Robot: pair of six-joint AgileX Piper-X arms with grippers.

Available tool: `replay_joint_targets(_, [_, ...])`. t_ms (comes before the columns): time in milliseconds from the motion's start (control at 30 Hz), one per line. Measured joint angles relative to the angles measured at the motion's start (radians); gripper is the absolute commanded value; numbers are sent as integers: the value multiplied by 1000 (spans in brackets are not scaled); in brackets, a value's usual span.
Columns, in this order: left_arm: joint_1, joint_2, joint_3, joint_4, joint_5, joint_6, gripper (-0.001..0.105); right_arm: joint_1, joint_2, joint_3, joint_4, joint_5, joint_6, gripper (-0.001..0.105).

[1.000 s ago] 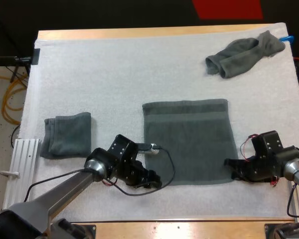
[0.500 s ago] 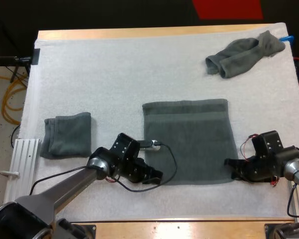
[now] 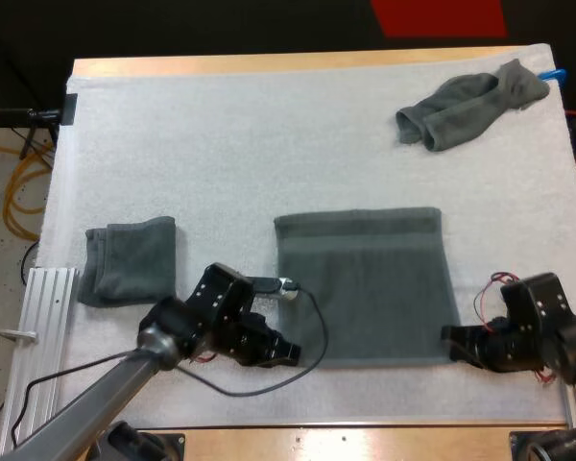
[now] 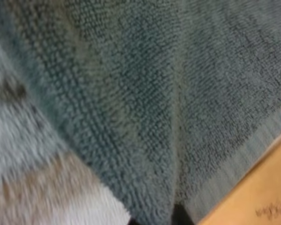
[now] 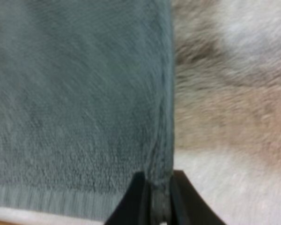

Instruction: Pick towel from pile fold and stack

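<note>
A dark grey-green towel [image 3: 365,288] is spread out, its near edge lifted off the white mat [image 3: 221,144], near the front of the table. My left gripper [image 3: 290,351] is at its near left corner, shut on the towel's edge; the left wrist view has a ridge of towel [image 4: 145,117] running into the pinch. At the near right corner my right gripper [image 3: 453,336] is shut on the towel. In the right wrist view, both black fingers [image 5: 136,201] squeeze the towel's hem [image 5: 165,140].
A folded towel [image 3: 130,259] rests at the mat's left. One crumpled towel [image 3: 470,104] lies at the far right. A ribbed metal rail [image 3: 43,317] runs beside the mat's left edge. The table's wooden front edge [image 3: 365,442] is close behind both grippers.
My left gripper has shut on the towel's near left corner. Both arms have drawn back toward the front edge, and the spread towel has slid a little with them.
</note>
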Motion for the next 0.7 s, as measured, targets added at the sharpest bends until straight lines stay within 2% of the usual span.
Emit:
replay_joint_targets(133, [1,-47,2,13,-5,5,0,40,-75,1,-21,4,96,0])
replay_joint_targets(267, [47,-10,4,-77,14,-19,0,43,-48,1,-179,18,176,0])
replay_joint_targets(367, [120,44,4,-173,68,-40,0,43,21,1,-335,34,233,0])
replay_joint_targets(500, [224,150,4,-327,181,-82,0,43,156,1,-542,70,322,0])
replay_joint_targets(700, [331,330,4,-589,293,-225,0,41,336,1,-787,96,440,0])
